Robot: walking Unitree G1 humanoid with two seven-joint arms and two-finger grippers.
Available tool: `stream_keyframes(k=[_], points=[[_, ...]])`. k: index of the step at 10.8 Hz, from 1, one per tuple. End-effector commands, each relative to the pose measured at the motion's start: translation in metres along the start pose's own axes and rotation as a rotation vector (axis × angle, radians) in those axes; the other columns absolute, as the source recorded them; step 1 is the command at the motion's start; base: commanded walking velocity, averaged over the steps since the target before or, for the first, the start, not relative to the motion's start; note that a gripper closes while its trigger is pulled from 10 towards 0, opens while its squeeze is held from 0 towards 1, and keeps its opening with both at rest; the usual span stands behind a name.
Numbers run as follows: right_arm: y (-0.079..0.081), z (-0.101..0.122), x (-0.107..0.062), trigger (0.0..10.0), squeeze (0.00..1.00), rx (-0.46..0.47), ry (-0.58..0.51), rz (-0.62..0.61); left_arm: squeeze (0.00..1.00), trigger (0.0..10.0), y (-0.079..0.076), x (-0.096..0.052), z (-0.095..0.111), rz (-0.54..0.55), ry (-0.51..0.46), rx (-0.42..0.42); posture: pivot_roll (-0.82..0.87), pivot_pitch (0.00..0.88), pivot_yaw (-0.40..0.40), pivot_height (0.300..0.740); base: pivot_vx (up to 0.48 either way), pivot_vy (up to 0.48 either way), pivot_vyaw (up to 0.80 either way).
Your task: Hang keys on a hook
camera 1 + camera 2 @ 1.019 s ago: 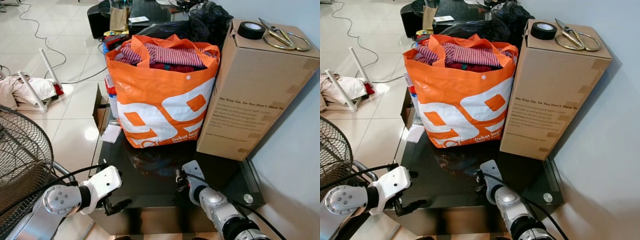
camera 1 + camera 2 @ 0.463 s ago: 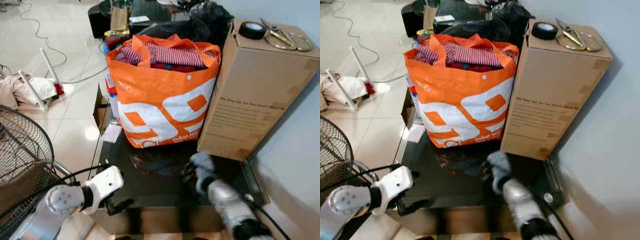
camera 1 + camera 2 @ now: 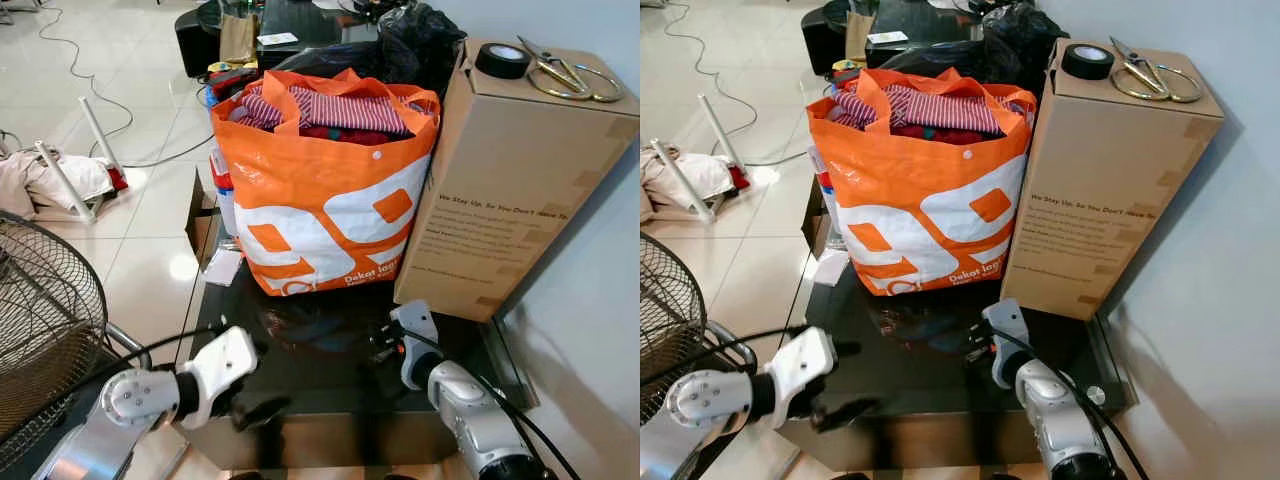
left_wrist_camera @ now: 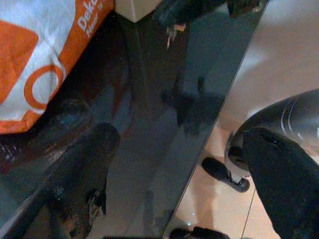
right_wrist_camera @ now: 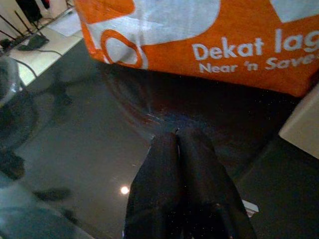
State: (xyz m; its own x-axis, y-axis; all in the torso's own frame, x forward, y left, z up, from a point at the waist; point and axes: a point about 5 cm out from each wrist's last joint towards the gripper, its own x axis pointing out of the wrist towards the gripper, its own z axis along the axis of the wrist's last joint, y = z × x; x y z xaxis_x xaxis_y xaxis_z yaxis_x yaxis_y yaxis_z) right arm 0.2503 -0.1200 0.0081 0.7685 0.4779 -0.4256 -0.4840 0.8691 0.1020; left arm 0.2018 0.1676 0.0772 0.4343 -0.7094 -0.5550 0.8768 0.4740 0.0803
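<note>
My right gripper (image 3: 381,344) hovers low over the black glass table (image 3: 330,385), just in front of the orange shopping bag (image 3: 320,200). Its fingers (image 5: 169,164) are pressed together and I see nothing between them in the right wrist view. In the left wrist view a small pale speck (image 4: 171,31) hangs at the right gripper's tips; I cannot tell what it is. My left gripper (image 3: 258,409) is at the table's near left edge, open, one finger (image 4: 84,169) over the glass and the other (image 4: 279,179) past the edge.
A tall cardboard box (image 3: 500,200) stands right of the bag, with a black tape roll (image 3: 502,60) and scissors (image 3: 565,75) on top. A fan's wire grille (image 3: 40,320) is at my left. Cables and clutter lie on the tiled floor (image 3: 130,250).
My right arm has mainly risen, up from the table. The left gripper has shifted slightly right along the table's edge.
</note>
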Motion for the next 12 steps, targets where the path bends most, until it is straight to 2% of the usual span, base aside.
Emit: stream_keyframes(k=[1,2,3,4,6,7,12], points=[[0.0004,0.0032,-0.0002,0.0,0.0,0.009,-0.004,0.002,0.0,10.0,0.0038,-0.0024,0.0057,0.005,-0.017,0.009,-0.04,0.0,0.004,0.74,0.0,0.0,0.0],[0.0005,0.0035,-0.0003,0.0,0.0,0.008,-0.002,0.003,0.0,10.0,0.0033,-0.0024,0.0054,0.001,-0.017,0.009,-0.04,0.0,0.004,0.74,0.0,0.0,0.0],[0.0006,0.0043,-0.0001,1.0,0.0,0.004,0.005,0.001,0.0,10.0,0.0013,-0.0027,0.0032,-0.008,-0.009,0.007,-0.04,0.0,0.003,0.74,0.0,0.0,0.0],[-0.0001,0.0045,0.0,9.9,0.0,-0.009,0.015,-0.013,0.0,10.0,0.0004,-0.0027,0.0018,-0.013,0.001,0.011,-0.04,0.0,0.003,0.74,0.0,0.0,0.0],[0.0006,0.0046,0.0005,10.0,0.0,-0.013,0.025,-0.011,0.0,10.0,0.0008,-0.0032,0.0018,-0.016,0.005,0.015,-0.04,0.0,0.004,0.74,0.0,0.0,0.0],[0.0012,0.0028,0.0008,10.0,1.0,-0.014,0.036,-0.014,0.0,10.0,0.001,-0.0036,0.0019,-0.017,0.008,0.018,-0.04,0.0,0.005,0.74,0.0,0.0,0.0],[-0.0012,-0.001,0.0014,10.0,1.0,-0.029,0.067,-0.033,0.0,10.0,0.0012,-0.0035,0.0023,-0.019,0.012,0.023,-0.04,0.0,0.005,0.74,0.0,0.0,0.0]])
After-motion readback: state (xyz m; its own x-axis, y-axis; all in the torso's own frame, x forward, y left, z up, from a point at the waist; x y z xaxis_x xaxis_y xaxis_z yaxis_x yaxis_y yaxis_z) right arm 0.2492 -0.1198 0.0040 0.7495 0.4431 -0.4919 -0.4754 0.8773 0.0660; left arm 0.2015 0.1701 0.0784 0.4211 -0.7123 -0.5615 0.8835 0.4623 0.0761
